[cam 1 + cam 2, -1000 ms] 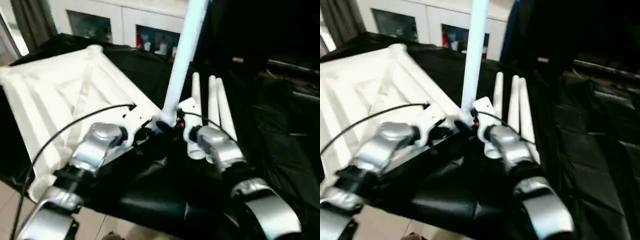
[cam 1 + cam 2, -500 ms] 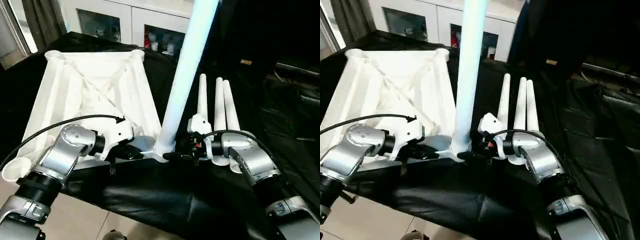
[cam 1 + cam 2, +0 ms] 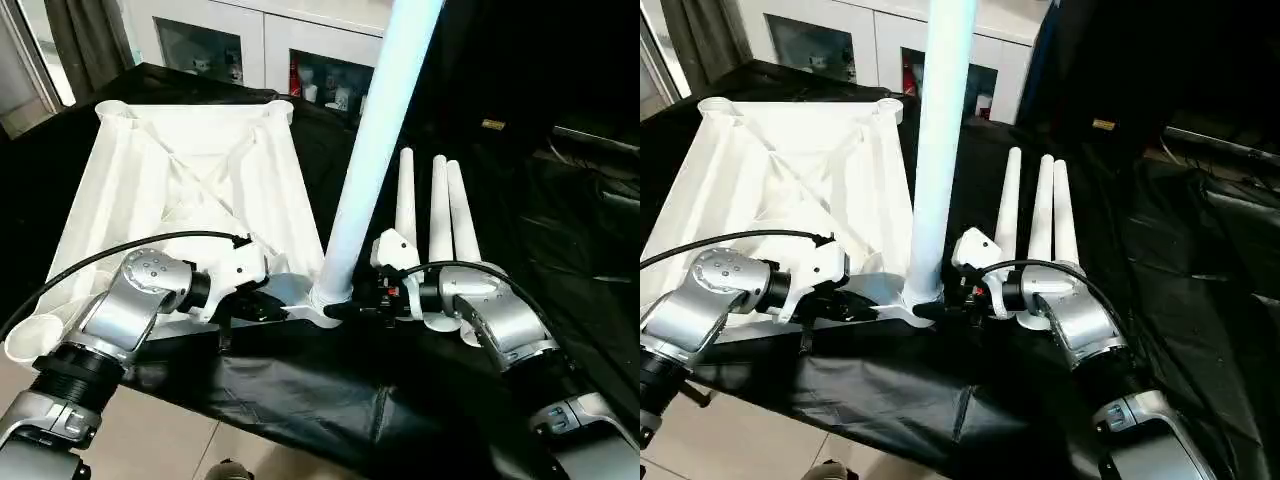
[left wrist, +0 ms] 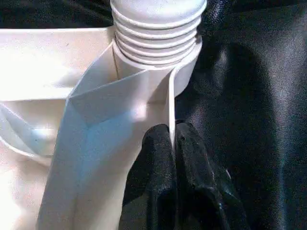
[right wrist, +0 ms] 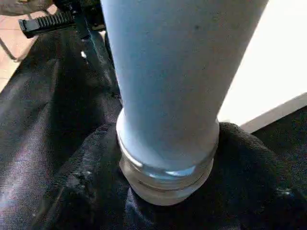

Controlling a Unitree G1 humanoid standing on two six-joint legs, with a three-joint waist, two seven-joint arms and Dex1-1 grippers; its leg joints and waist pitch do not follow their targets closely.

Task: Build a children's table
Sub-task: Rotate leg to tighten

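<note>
Pinched shut on a thin rib of the upturned tabletop (image 3: 190, 190), the left gripper (image 3: 250, 305) sits beside the corner socket where a leg (image 3: 370, 160) stands upright. From its wrist, black fingers (image 4: 158, 158) clamp that rib. Opposite, the right gripper (image 3: 350, 308) wraps the leg's base, jaws around it.

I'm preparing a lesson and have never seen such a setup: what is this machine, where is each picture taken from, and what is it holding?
It is a two-armed humanoid robot. Two pictures come from cameras in its head, looking down over its silver forearms; the other two come from cameras on its wrists. On a black cloth lies a white tabletop, underside up. One leg stands upright in its near corner socket, and three spare legs lie beside it. The left pincer is shut on the tabletop's thin edge. The right pincer is at the standing leg's base.
</note>
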